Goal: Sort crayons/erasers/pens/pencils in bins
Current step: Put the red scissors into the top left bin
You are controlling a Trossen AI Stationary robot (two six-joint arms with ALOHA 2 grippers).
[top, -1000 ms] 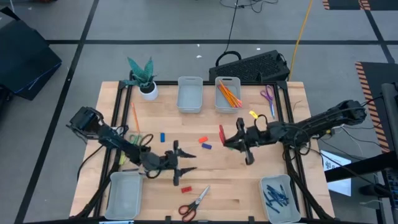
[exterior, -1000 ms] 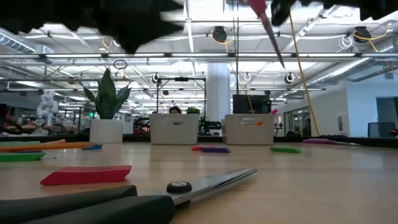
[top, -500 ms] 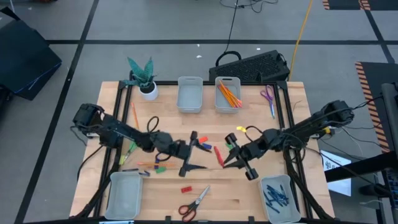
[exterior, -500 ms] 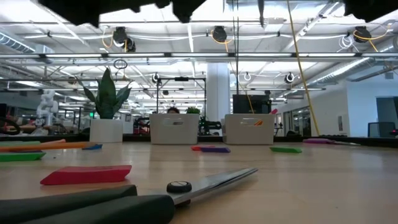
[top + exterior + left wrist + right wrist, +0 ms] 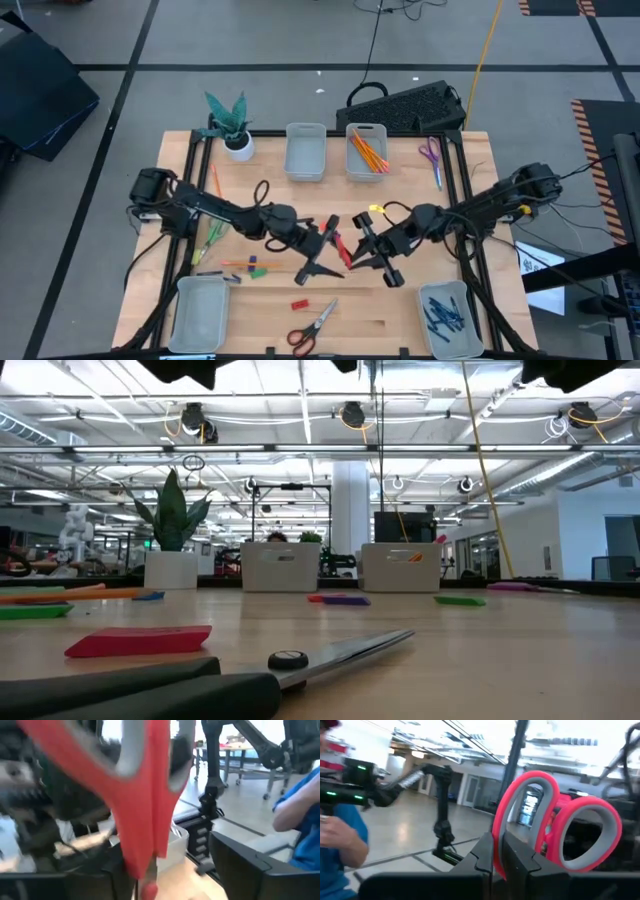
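Both arms swung inward since earlier frames, meeting mid-table. Right gripper clamped on red scissors; left gripper alongside them, fingers unclear, cannot tell. Looked like handover step. Pencils lay in far bin; erasers loose on table. Next: left takes scissors, right lets go.

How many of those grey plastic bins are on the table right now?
4. At the far edge, the far-left bin and, beside it, the far-right bin with pencils. The near-left bin sits at one front corner, the near-right bin, with pens, at the other. None seems hidden.
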